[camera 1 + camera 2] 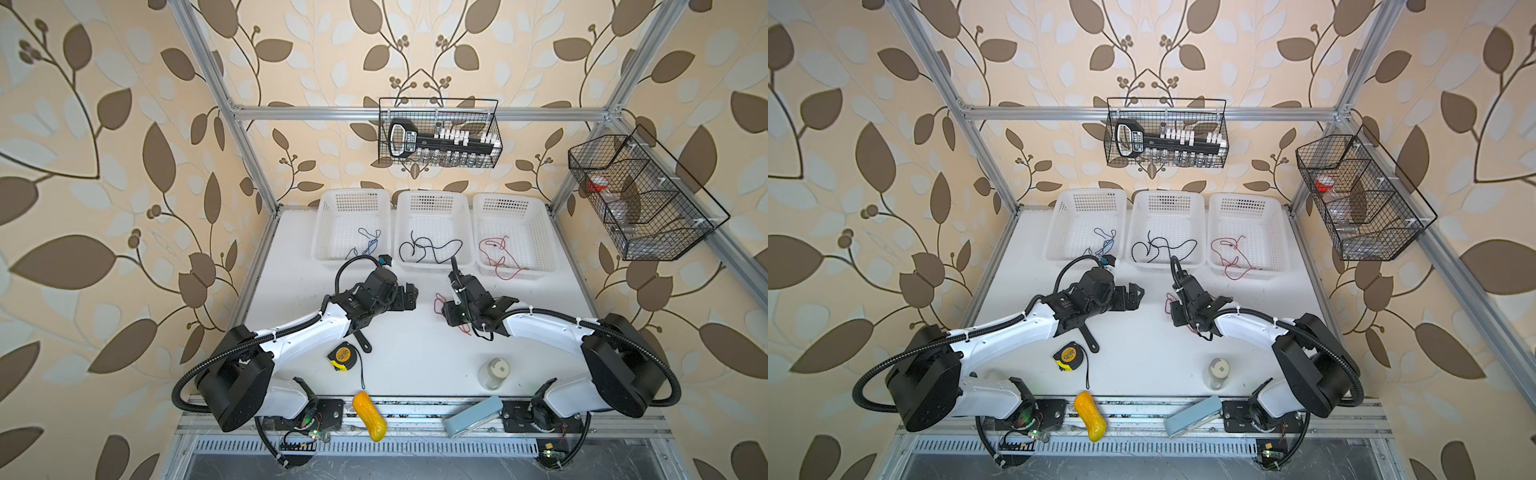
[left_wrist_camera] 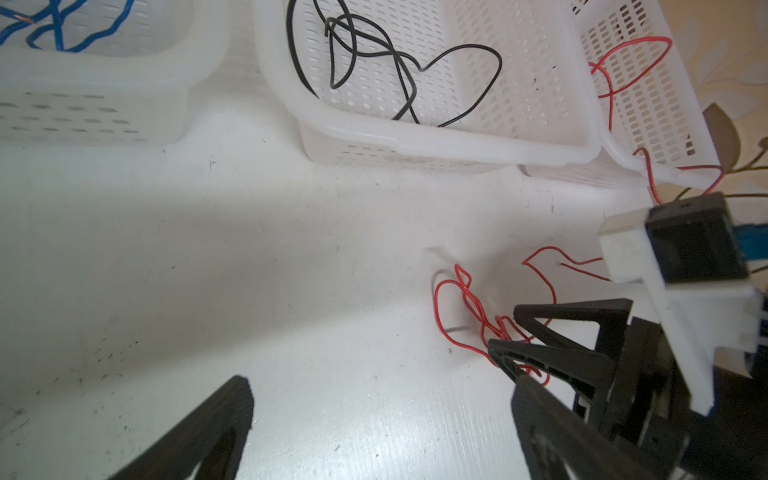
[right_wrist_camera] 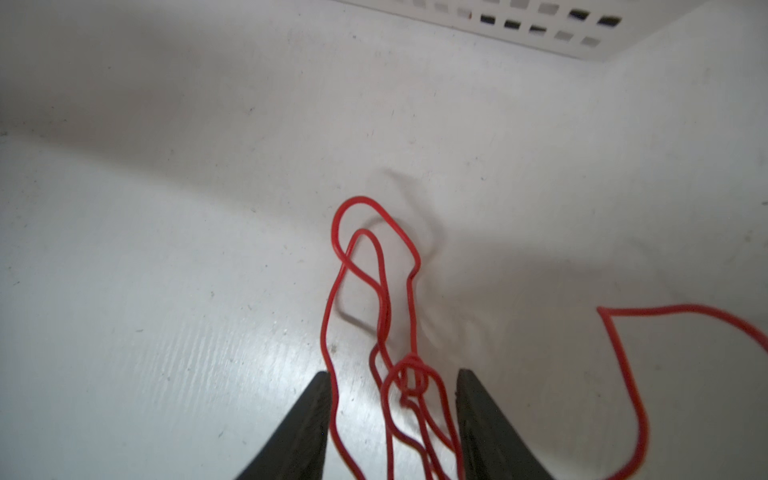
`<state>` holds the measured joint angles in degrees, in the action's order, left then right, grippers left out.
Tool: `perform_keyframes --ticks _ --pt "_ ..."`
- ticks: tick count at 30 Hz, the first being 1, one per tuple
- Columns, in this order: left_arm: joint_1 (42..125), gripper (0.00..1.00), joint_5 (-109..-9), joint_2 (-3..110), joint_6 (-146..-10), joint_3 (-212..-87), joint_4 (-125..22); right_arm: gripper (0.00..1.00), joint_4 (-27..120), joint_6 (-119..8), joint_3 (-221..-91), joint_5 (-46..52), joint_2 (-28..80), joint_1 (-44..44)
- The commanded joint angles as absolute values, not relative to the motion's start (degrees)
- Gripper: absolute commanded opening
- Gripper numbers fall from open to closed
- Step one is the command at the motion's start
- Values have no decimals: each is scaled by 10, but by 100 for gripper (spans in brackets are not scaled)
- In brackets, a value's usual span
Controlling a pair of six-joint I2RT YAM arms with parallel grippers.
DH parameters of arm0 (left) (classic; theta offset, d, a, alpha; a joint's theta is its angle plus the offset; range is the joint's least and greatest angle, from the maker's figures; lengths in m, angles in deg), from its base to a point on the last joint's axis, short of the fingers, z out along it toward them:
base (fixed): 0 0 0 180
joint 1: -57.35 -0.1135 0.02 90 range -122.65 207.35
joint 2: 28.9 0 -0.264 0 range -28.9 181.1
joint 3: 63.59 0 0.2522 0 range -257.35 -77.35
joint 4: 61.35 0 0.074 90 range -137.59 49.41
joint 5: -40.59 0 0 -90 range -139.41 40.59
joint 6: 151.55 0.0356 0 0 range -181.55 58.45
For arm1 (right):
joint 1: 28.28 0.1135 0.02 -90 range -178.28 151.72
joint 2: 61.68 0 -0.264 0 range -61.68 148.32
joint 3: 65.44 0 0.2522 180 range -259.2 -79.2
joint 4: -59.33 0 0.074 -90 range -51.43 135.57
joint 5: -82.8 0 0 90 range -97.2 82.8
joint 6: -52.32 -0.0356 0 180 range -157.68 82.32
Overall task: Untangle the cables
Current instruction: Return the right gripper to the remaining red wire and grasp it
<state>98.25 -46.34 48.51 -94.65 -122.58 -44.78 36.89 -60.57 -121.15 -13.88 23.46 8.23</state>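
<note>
Right now the right arm is reaching in from its base at the near right corner. Its forearm is slanting toward the middle of the table [image 1: 395, 345], and its wrist is bending down so that the right gripper [image 3: 394, 376] is pointing at the tabletop. Its jaws are standing partly apart, and the knot of a loose red cable [image 3: 409, 386] is lying on the table between the two fingertips [image 3: 320, 388]. Neither of them is visibly pressing on the cable, so nothing is being gripped. The cable's loops are spreading out past the tips, and one strand is curving away to the side.

Opposite, the left arm is stretching in from the near left corner, elbow low. Its wrist is turning the left gripper [image 2: 380, 382] toward the centre. Its jaws are gaping wide over bare table, holding nothing, and it is hovering apart from the right gripper.

Along the back of the table, a blue cable [image 1: 368, 245] is lying in the left basket [image 1: 353, 198] and a black cable [image 1: 428, 249] in the middle basket [image 1: 432, 197]. A second red cable [image 1: 496, 255] is sitting in the right basket [image 1: 509, 199], one end trailing over its front rim.
</note>
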Motion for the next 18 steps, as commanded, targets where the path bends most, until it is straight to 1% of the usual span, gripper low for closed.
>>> perform_keyframes --ticks 1,6,10,13,18 --pt "986 99 -458 483 -933 -1252 -443 49 390 -596 -1245 -155 255 86" --pt "986 99 -455 481 -931 -1251 -439 48 388 -581 -1275 -152 292 87" --pt "986 99 -454 479 -933 -1247 -440 39 383 -578 -1291 -153 318 87" --pt "986 99 -453 478 -934 -1244 -442 30 382 -580 -1293 -168 327 87" --pt "986 99 -453 477 -934 -1240 -442 6 388 -585 -1292 -176 332 88"
